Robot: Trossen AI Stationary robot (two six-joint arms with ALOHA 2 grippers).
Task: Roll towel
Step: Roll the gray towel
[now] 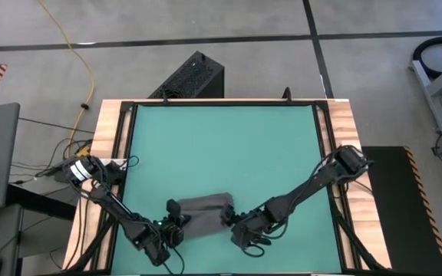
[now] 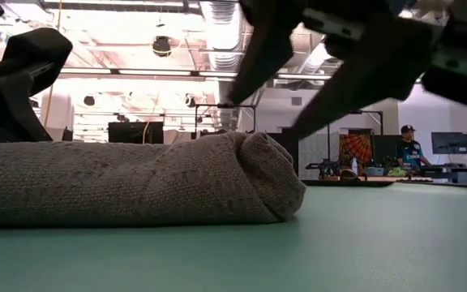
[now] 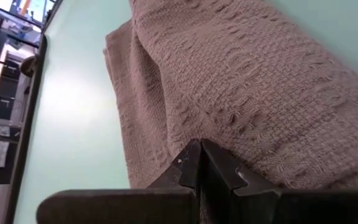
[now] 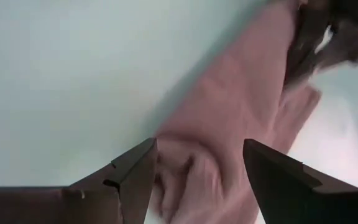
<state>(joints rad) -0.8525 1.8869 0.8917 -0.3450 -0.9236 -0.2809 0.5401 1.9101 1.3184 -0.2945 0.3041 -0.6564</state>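
The towel (image 1: pixel 206 213) is a grey woven cloth lying as a thick roll on the green mat (image 1: pixel 221 146), near its near edge. In the low view the roll (image 2: pixel 136 191) rests on the mat with a rounded end (image 2: pixel 276 180). My left gripper (image 1: pixel 175 218) is shut at the towel's left end, and the left wrist view (image 3: pixel 201 149) shows its tips against the cloth. My right gripper (image 1: pixel 235 226) is open at the towel's right end. Its fingers (image 4: pixel 138 174) stand on either side of the cloth (image 4: pixel 197 180) and just above it in the low view (image 2: pixel 294 122). My left gripper's shut fingertips (image 3: pixel 191 158) lie against the woven side of the towel (image 3: pixel 229 118) near its left end, coming low and slanting from the near left. I cannot tell whether any cloth is caught between them. The towel lies on the mat.
The mat is framed by a black rail and wooden boards (image 1: pixel 110 153). A black box (image 1: pixel 192 77) and cables lie on the floor beyond the far edge. A person (image 2: pixel 409 146) stands far off in the room. Bare mat stretches from the towel toward the far edge.
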